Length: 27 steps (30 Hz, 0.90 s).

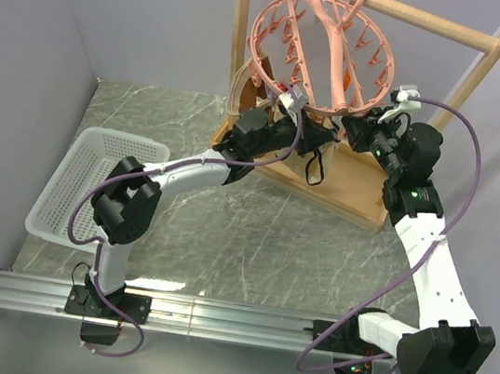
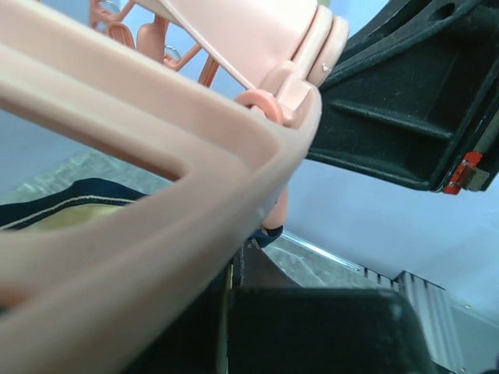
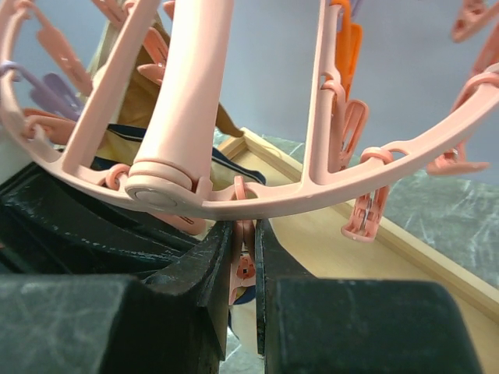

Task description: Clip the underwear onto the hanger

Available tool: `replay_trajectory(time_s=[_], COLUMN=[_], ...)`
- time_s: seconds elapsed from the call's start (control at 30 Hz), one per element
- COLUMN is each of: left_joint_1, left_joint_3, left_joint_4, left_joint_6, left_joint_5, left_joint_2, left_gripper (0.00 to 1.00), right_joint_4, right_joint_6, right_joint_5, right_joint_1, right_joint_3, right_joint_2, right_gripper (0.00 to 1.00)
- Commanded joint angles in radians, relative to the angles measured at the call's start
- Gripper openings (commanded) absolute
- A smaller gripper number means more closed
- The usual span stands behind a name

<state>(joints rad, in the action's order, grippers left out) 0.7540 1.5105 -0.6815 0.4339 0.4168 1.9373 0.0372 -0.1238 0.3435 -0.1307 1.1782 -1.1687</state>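
Note:
The salmon-pink hanger hangs by its hook from the wooden rack's top bar. The tan underwear with dark trim hangs under the ring's near side; its black trim loops down in the top view. My left gripper is up under the ring, and a thin tan edge shows pinched between its dark fingers. My right gripper is shut on a clip peg hanging from the ring, squeezing it. The peg's tip touches dark trim. The underwear also shows behind the ring.
The wooden rack frame stands at the back of the marble table. A white mesh basket sits at the left edge. Grey walls close in on the left and right. Several other pegs hang around the ring.

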Motion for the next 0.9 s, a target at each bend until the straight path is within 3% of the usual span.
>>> replay_trajectory(time_s=[0.0, 0.4, 0.87], left_joint_1=[0.013, 0.038, 0.077], left_joint_3=[0.019, 0.002, 0.062], left_joint_4=[-0.043, -0.058, -0.023], left_joint_6=[-0.067, -0.075, -0.086], left_joint_5=[-0.064, -0.098, -0.276], left_joint_2=[-0.084, -0.1, -0.09], left_gripper=[0.0, 0.0, 0.0], right_joint_4=[0.095, 0.047, 0.027], right_joint_6=[0.047, -0.002, 0.019], right_joint_5=[-0.078, -0.204, -0.288], right_joint_1=[-0.012, -0.03, -0.078], right_joint_3=[0.014, 0.006, -0.014], right_joint_2=[-0.022, -0.034, -0.039], right_gripper=[0.0, 0.0, 0.0])
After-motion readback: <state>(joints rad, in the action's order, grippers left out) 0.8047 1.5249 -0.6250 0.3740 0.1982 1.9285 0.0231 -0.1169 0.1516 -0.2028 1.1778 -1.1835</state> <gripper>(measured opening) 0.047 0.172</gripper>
